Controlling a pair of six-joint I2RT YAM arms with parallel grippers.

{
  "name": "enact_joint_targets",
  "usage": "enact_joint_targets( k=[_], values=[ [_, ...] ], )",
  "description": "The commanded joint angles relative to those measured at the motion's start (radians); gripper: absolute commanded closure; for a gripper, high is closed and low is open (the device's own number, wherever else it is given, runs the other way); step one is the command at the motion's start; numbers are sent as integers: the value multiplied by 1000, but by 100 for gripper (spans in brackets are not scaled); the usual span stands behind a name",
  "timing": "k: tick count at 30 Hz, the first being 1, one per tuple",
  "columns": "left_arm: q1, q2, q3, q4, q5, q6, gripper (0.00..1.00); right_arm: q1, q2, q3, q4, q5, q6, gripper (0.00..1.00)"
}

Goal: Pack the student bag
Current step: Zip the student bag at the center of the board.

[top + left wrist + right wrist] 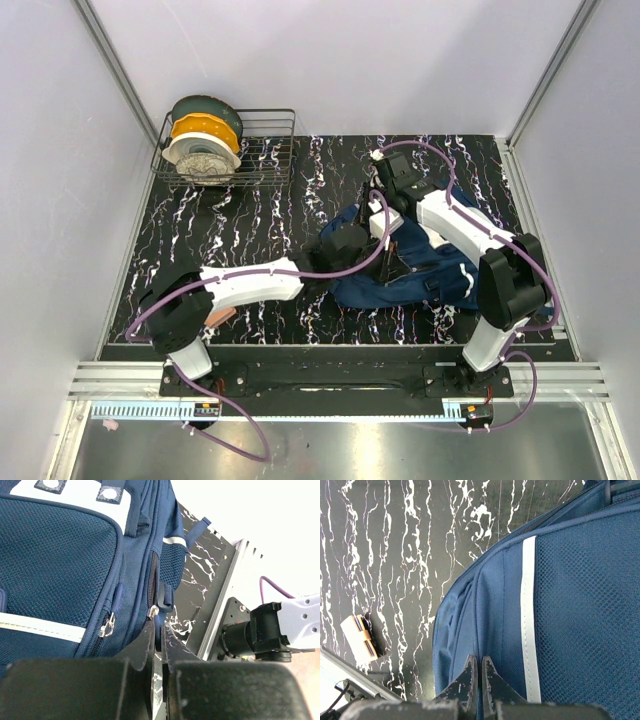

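The student bag (415, 268) is a navy backpack lying flat on the black marbled table, right of centre. In the left wrist view its mesh front, white stripe and zips (107, 625) fill the left half. My left gripper (159, 630) is shut at the bag's near edge, with a dark blue zip pull strap pinched between the tips below a silver slider (154, 611). My right gripper (480, 662) is shut on a fold of the bag's (485, 610) blue fabric, just left of a white stripe (529, 610). From above, both grippers meet the bag at its left side.
A wire basket (262, 150) with plates and bowls (205, 140) stands at the back left. A small tan block (361, 637) lies on the table (390, 555) left of the bag. The other arm's base (260, 630) and the table's metal edge rail (225, 585) are close by.
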Motion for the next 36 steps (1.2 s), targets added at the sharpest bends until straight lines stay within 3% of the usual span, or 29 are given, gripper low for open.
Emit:
enact_joint_targets(
  k=[1, 12, 25, 33, 34, 35, 36],
  values=[
    [-127, -71, -37, 443, 52, -11, 100, 28, 19, 21, 223, -29, 37, 100],
    [-238, -28, -36, 618, -17, 284, 100, -1, 22, 29, 237, -115, 42, 100],
    [-261, 90, 161, 471, 177, 304, 100, -6, 39, 29, 203, -171, -3, 100],
    [-259, 109, 190, 438, 174, 282, 100, -9, 36, 19, 183, -178, -9, 100],
    [-261, 109, 195, 429, 176, 284, 93, -9, 36, 12, 183, -160, -7, 100],
    [-261, 106, 193, 418, 177, 282, 78, -10, 33, 12, 182, -146, -7, 95],
    [-261, 100, 184, 412, 170, 284, 54, -16, 33, 12, 173, -131, 6, 86]
  ],
)
